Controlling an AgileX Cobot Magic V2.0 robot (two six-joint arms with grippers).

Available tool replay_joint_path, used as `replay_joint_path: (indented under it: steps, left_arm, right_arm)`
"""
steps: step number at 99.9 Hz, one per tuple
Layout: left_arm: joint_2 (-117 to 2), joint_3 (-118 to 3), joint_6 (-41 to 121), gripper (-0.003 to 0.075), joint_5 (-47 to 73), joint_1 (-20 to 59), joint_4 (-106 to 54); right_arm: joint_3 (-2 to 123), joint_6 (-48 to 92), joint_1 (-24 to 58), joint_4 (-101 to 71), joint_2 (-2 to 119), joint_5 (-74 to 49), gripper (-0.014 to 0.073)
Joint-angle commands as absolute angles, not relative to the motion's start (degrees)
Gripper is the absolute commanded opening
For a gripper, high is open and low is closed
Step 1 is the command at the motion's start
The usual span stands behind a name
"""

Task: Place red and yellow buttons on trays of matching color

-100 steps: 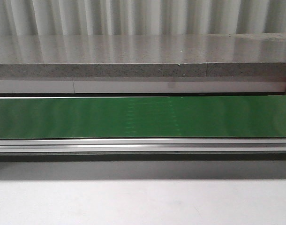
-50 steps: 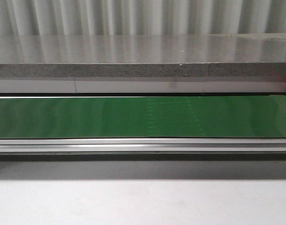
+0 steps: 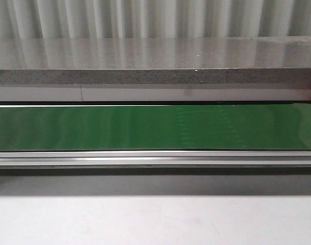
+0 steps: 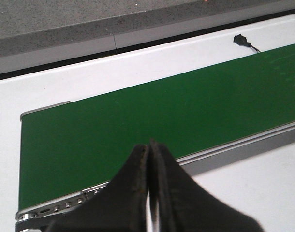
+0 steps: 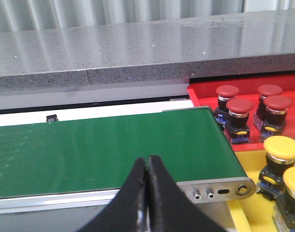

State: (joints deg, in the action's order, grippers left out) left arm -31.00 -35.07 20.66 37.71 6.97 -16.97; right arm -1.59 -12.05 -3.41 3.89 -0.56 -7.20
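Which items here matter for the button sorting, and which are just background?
Job:
red buttons
yellow buttons
red tray
yellow tray

Background:
green conveyor belt
grey stone ledge
small black connector

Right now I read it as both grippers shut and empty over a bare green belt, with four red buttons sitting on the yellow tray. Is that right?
Not quite. The four red buttons sit on the red tray, not the yellow tray; the right wrist view shows it. The rest holds: the left gripper and right gripper are shut and empty over the bare green belt.
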Motion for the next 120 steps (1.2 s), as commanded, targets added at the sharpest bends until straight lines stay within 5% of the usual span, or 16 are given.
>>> replay_joint_path:
  steps: [1,42,83,120]
  left_arm:
    - [-31.22,-36.52,20.57,-0.002,33.98,7.43,-18.22]
    - [-28.12,-35.13,19.78,-0.002,25.31,6.32,-14.51]
    - [-14.62,-14.1,0.38,-0.002,0.0,5.53,-1.96]
    - [1.95,1.82,0.38,-0.002,-2.44,5.53,-1.26]
  right_arm:
    - [-1.66,-12.08,-3.76,4.43,-1.57,-2.31,-0.0068]
    - [-1.66,-12.08,-3.76,4.43,-1.57,-2.31,-0.0068]
    - [-1.66,-12.08,-3.76,4.43,-1.57,-2.31,-0.0068]
    - [-1.66,-12.08,-3.76,4.43,-1.5,-2.32,-0.0068]
